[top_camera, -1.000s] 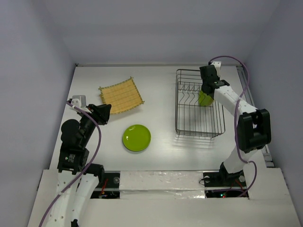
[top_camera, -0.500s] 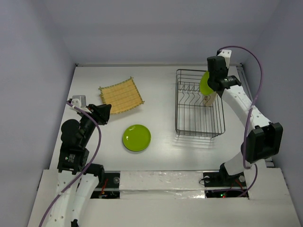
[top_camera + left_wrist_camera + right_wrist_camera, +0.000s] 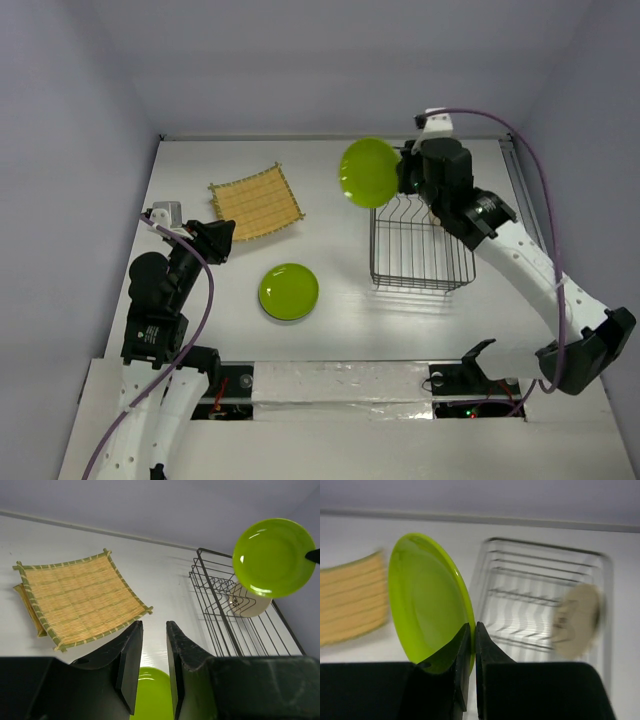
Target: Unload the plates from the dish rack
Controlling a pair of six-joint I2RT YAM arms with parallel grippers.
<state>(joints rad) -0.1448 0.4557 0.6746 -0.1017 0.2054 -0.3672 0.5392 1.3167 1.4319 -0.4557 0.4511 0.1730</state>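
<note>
Seen from above, two robot arms work at a white table (image 3: 335,250). The right gripper (image 3: 403,176) is raised over the far left corner of the black wire dish rack (image 3: 372,240). Its fingers are pinched onto the rim of a lime green plate (image 3: 369,172). The plate is clear of the rack, in the air and standing on edge, its hollow face turned towards the left arm.

The right wrist camera shows the same gripper (image 3: 472,628) clamped on the lower edge of that plate (image 3: 427,605). Behind it, blurred, lies the rack (image 3: 540,600).

A cream plate (image 3: 577,620) stands upright between the prongs near the rack's far end. The left wrist camera shows it (image 3: 248,605) more sharply, with a small dark mark on its face, low inside the rack (image 3: 192,572) and just under the lifted plate (image 3: 274,557).

A second lime green plate (image 3: 289,291) lies flat on the table, left of the rack and well apart from it.

The left gripper (image 3: 220,240) hovers near the table's left side. Its fingers (image 3: 130,660) stand a narrow gap apart and hold nothing (image 3: 153,625). The flat plate (image 3: 152,687) shows through that gap.

A square woven bamboo mat (image 3: 256,203) lies towards the far left, one corner overhanging something underneath. It appears in both wrist views (image 3: 80,600) (image 3: 350,600).
</note>
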